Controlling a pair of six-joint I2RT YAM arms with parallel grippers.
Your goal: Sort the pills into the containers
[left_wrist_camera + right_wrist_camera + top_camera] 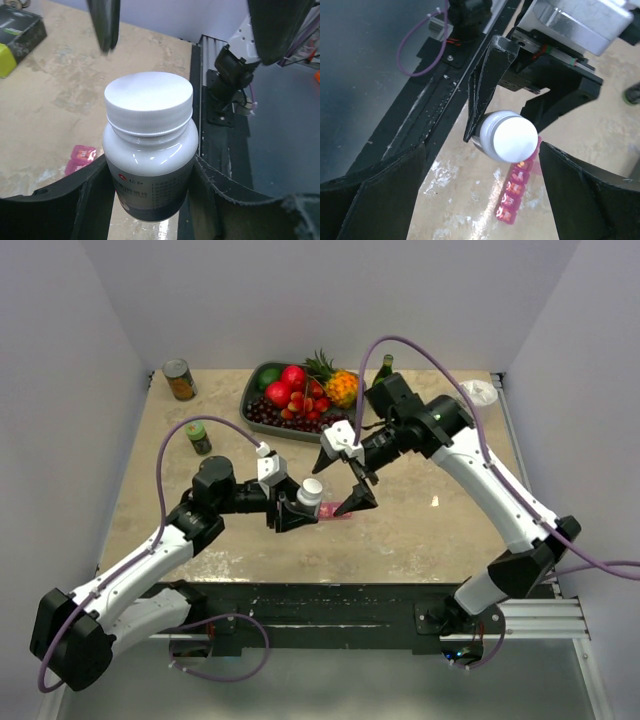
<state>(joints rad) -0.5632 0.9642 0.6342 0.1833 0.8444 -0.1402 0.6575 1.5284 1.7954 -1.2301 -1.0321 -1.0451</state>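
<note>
Left wrist view: left tool [150,192] is clamped around a white bottle [148,150] with its white cap [148,97] on. Right tool [481,149] is spread wide near that cap, with gaps on both sides. The pink containers strip [512,194] lies on the tan surface [430,530], just below the bottle.

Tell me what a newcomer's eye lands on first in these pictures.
First comes the white bottle, clamped in the left claw at the middle of the scene. The right claw is spread open, facing its cap. Beneath them lies the pink pill organiser, and at the back stands a tray of bright fruit.
</note>
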